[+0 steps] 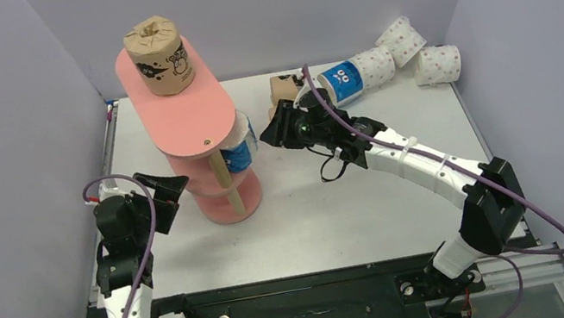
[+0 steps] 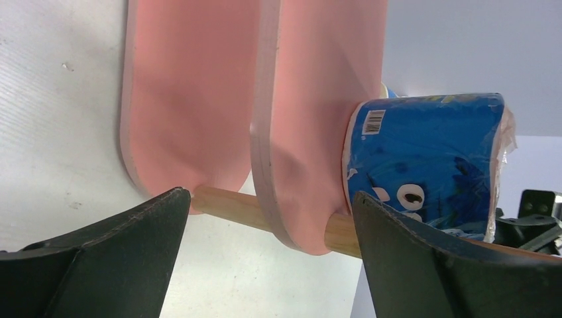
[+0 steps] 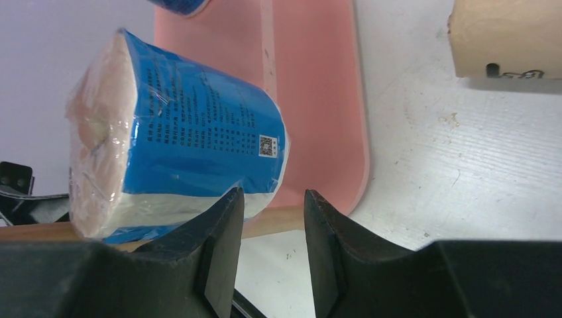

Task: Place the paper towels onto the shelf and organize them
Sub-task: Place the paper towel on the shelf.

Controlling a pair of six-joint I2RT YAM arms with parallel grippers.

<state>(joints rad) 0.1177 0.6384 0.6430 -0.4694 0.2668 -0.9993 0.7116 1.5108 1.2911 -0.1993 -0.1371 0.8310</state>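
The pink shelf [image 1: 177, 107] stands left of centre. A brown paper towel roll [image 1: 158, 56] sits upright on its top board. A blue roll [image 1: 239, 145] stands upright on the middle board at the right end. My right gripper [image 1: 267, 131] is just right of that roll. In the right wrist view its jaws [image 3: 274, 192] are narrowly open with nothing between them, and the blue roll [image 3: 185, 132] is beside the left finger. My left gripper [image 1: 175, 195] is open at the shelf's left side. Its jaws [image 2: 270, 194] are left of a wooden post [image 2: 228, 207], apart from it.
More rolls lie at the back right of the table: a brown one [image 1: 284, 89], a blue one [image 1: 341, 83] and three white pink-dotted ones [image 1: 374, 66] [image 1: 402, 37] [image 1: 437, 64]. Grey walls close in the left, back and right.
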